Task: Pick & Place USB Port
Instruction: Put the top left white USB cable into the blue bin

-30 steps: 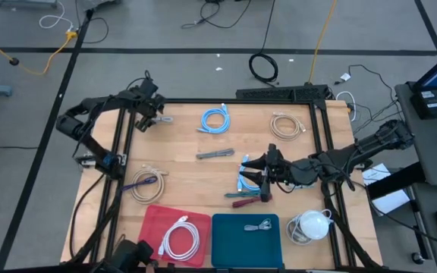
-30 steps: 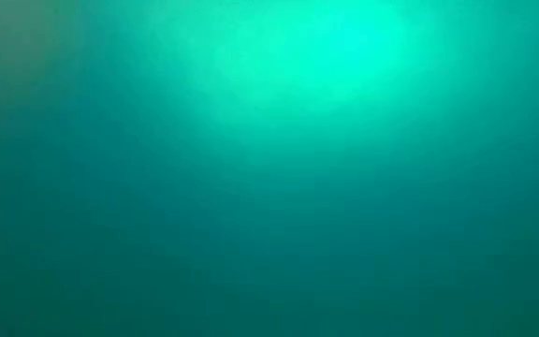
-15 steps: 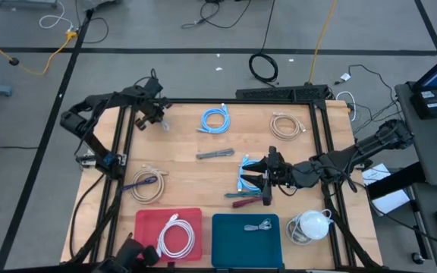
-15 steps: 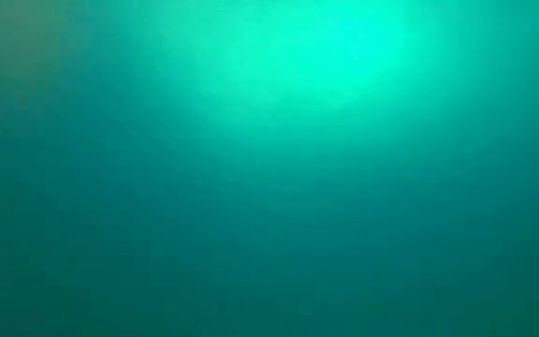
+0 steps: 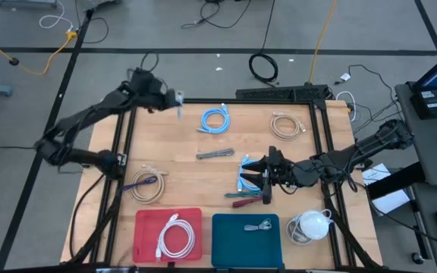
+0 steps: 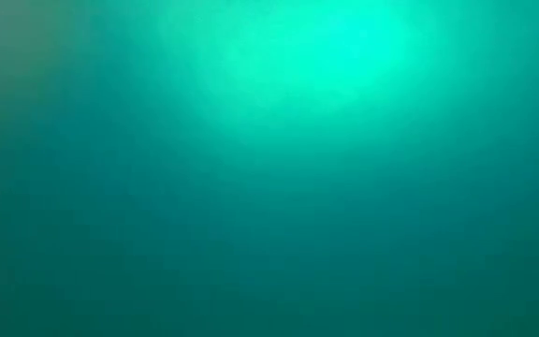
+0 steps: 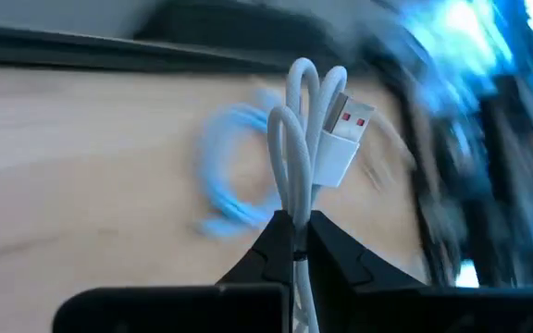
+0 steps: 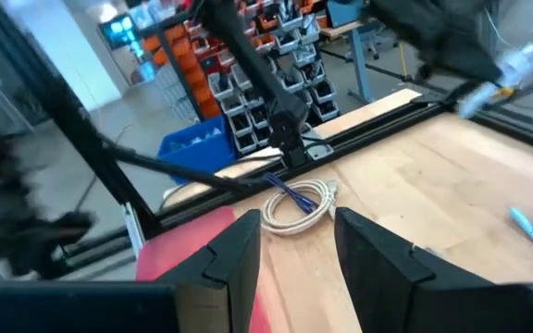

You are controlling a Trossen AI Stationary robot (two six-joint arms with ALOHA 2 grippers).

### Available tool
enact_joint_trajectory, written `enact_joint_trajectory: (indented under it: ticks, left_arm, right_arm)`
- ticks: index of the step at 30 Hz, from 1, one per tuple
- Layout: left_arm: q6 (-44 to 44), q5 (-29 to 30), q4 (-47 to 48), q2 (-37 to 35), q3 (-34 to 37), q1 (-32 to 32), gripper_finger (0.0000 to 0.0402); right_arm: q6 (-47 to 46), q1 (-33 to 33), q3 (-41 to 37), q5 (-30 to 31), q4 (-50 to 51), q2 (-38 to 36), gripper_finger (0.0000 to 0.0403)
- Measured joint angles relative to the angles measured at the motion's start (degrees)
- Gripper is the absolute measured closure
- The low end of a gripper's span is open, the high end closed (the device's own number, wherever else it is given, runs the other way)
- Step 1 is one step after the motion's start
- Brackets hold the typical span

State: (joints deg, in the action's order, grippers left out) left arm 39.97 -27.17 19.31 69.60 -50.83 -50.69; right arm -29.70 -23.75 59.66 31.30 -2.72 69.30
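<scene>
White USB cable [image 7: 308, 139] pinched in left gripper [image 5: 174, 97] jaws, lifted over bench [image 5: 180, 144] far-left corner. Pick done; heading mid-bench, likely handover to right gripper. Right gripper [image 5: 262, 180] waits mid-bench, jaws parted, empty.

My overhead view is evenly lit and sharp, with only soft shadows on the pale wooden tabletop [image 5: 203, 171]. My low camera gives just a teal-green glow, brightest near the top. On my left wrist, the looped white USB cable [image 7: 315, 139] is crisp; everything behind smears. The right wrist's far edges blur too.
</scene>
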Motion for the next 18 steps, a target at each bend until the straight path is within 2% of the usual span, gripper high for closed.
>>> enact_joint_trajectory:
  ticks: [2,4,9,12,14,18]
  left_arm:
    - [-6.4,-1.5,-0.3,-5.5,0.0,6.5,0.0391]
    - [-6.7,0.3,-0.8,-10.5,0.0,13.9,0.0391]
    - [0.0,14.5,-11.3,-17.0,-0.1,32.6,0.0391]
    - [2.2,21.7,-16.2,-16.0,-0.1,42.0,0.0391]
    - [2.7,25.1,-19.3,-13.2,-0.1,46.9,0.0391]
    - [3.7,29.5,-24.8,-6.8,0.0,53.7,0.0391]
  right_arm:
    - [-3.0,0.8,0.0,-0.3,-1.2,0.0,0.0271]
    - [-6.8,2.4,0.0,-3.7,-3.0,0.0,0.0271]
    - [-11.0,9.0,0.0,-16.0,-8.4,1.0,0.0271]
    - [-7.2,12.3,0.0,-20.3,-12.2,3.5,0.0271]
    - [-5.5,14.2,0.0,-23.3,-18.4,6.2,0.0271]
    - [-8.2,15.9,0.0,-31.1,-30.7,12.3,0.0271]
